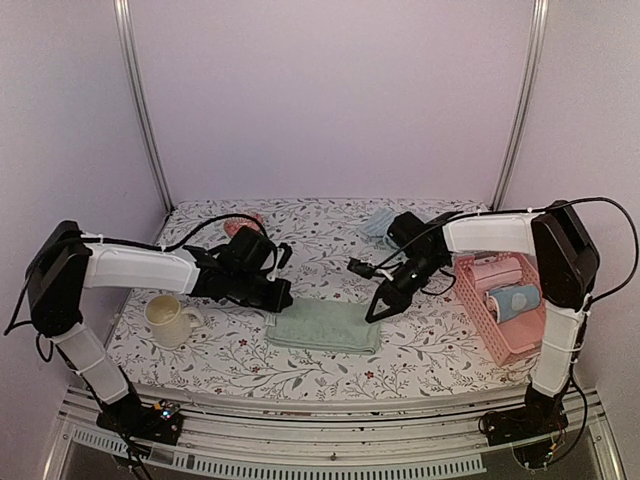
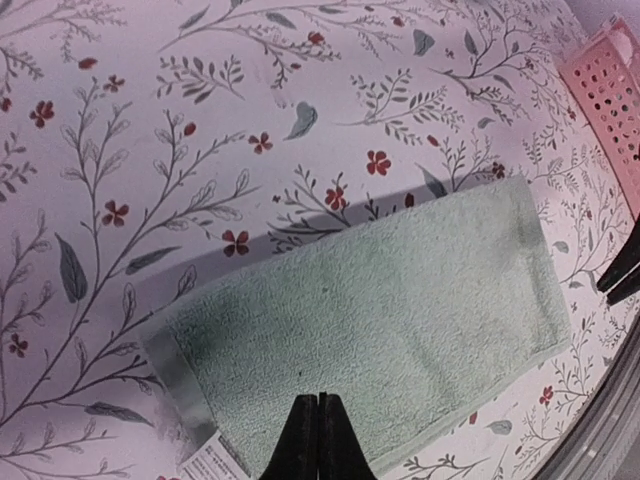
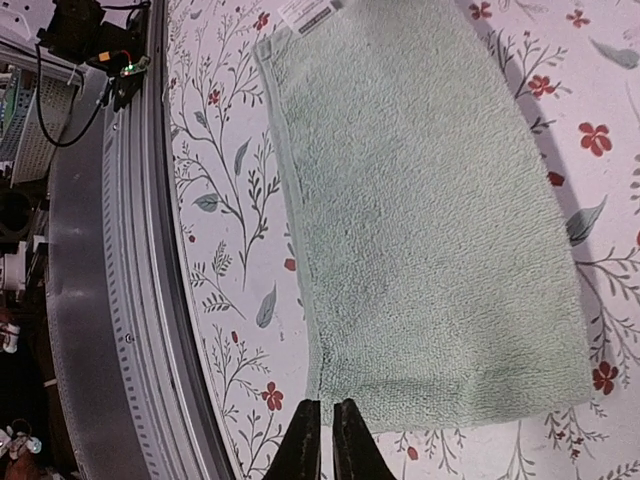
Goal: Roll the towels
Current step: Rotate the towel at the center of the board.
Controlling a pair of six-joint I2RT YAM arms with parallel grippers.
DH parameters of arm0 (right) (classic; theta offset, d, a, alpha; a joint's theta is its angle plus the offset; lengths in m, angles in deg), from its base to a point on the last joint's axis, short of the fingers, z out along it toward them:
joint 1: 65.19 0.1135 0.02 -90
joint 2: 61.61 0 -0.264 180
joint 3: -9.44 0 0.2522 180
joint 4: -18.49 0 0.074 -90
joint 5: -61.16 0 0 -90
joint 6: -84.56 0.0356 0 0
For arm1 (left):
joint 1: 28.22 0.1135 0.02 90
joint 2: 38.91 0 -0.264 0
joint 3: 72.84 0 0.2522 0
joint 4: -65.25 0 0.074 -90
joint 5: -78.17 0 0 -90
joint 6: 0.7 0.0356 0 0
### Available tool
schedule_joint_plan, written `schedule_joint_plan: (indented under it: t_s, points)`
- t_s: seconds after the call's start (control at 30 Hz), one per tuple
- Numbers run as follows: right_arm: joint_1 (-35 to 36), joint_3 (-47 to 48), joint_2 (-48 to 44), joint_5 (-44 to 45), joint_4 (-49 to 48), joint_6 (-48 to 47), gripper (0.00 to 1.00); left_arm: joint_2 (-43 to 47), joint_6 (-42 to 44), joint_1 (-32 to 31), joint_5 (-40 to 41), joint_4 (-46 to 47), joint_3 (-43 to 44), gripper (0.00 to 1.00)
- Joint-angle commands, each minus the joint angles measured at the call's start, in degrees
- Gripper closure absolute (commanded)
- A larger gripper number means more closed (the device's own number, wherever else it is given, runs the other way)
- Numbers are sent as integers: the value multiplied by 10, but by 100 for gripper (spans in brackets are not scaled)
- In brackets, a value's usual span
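Note:
A pale green towel lies folded flat on the flowered tablecloth at the front middle. In the left wrist view the towel fills the centre, with a white label at its left end. My left gripper is shut and empty, its tips over the towel's near long edge; in the top view it is at the towel's left end. My right gripper is shut with a hairline gap, just off the corner of the towel. In the top view it is at the towel's right end.
A pink basket at the right holds rolled pink and blue towels. A cream mug stands at the front left. A blue towel and a pink towel lie at the back. The metal table edge runs close to the green towel.

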Motion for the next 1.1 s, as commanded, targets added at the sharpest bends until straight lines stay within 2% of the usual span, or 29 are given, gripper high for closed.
schedule_joint_plan:
  t_s: [0.0, 0.1, 0.3, 0.5, 0.77, 0.9, 1.07]
  points:
    - [1, -29, 33, -43, 10, -19, 92, -17, -33, -1, -37, 25, -52, 100]
    - [4, -44, 51, -39, 3, -16, 93, -35, -42, -2, -32, 31, -78, 100]
    - [27, -68, 99, 28, -19, 4, 93, -79, -36, -1, -7, 25, -83, 100]
    - [46, -72, 96, 6, -12, 1, 93, -117, -2, 17, 18, 20, -53, 100]
    - [98, -26, 123, -95, 30, -13, 91, -226, 104, 79, -4, -11, 118, 100]
    - [96, -6, 88, -111, 51, -39, 89, -217, 134, 77, -35, -24, 170, 100]
    - [55, -14, 28, -117, 50, -64, 88, -143, 132, 57, -37, -18, 148, 100]
